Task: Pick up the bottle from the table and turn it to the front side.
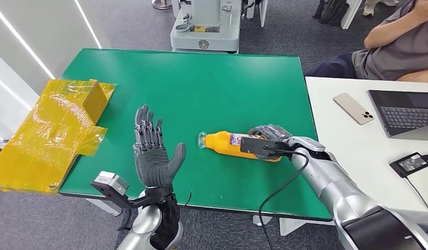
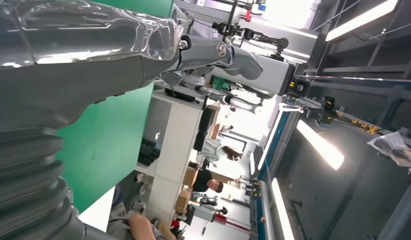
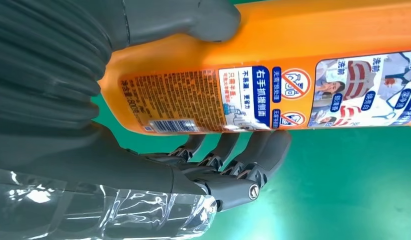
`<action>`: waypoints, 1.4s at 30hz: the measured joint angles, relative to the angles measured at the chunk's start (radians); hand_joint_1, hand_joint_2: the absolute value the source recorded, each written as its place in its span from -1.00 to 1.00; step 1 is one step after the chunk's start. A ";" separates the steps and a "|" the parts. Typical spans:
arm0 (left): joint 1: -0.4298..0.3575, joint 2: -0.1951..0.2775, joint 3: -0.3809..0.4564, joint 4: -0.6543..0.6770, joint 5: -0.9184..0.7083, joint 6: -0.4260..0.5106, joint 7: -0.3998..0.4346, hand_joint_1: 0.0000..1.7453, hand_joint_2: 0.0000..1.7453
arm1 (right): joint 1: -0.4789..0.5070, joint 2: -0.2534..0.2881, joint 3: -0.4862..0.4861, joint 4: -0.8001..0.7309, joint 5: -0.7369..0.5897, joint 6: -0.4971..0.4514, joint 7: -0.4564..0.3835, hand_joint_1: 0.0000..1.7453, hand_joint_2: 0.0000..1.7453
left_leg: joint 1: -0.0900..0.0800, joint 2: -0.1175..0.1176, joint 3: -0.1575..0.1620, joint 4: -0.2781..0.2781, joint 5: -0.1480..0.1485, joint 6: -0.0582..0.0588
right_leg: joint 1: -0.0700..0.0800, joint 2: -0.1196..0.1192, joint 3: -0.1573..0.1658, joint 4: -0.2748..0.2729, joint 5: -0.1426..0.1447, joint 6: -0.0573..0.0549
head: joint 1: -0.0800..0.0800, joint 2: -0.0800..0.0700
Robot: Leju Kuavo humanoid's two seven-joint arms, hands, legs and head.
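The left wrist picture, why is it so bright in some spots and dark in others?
Left wrist view: ceiling lights glare white, washing out the far room; the shiny arm cover mirrors them. Right wrist view: evenly lit, the bottle label sharp. Head view: soft, even light.

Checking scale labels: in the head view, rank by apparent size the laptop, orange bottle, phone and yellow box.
1. yellow box
2. laptop, though cut off by the frame
3. orange bottle
4. phone.

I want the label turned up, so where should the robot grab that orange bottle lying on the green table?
Grip the wide base end of the orange bottle, coming from the robot's right, probably as the right hand does now. It lies on its side, cap toward the open left hand, so the body offers flat faces for thumb and fingers.
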 joint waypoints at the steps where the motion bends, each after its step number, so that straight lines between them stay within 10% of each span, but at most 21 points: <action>1: 0.000 0.001 0.000 0.000 0.001 0.003 -0.001 -1.00 1.00 | -0.001 0.001 0.000 0.000 0.001 0.000 0.000 0.33 1.00 | 0.000 0.000 0.000 0.000 0.000 0.000 | 0.000 0.000 0.000 0.000 0.000 0.000 | 0.000 0.000; 4: 0.000 0.003 0.000 0.000 0.005 0.009 -0.003 -1.00 1.00 | -0.009 0.006 -0.002 0.000 0.002 0.000 0.001 -1.00 1.00 | 0.000 0.000 0.001 0.000 0.000 0.000 | 0.000 0.000 0.000 0.000 0.000 0.000 | 0.000 0.000; 42: 0.014 0.020 0.000 0.000 0.033 0.053 -0.004 -1.00 1.00 | -0.004 0.038 -0.002 0.014 0.054 0.037 0.084 -1.00 1.00 | 0.000 0.000 0.001 0.000 0.000 0.000 | 0.000 0.000 0.001 0.000 0.000 0.000 | 0.000 0.000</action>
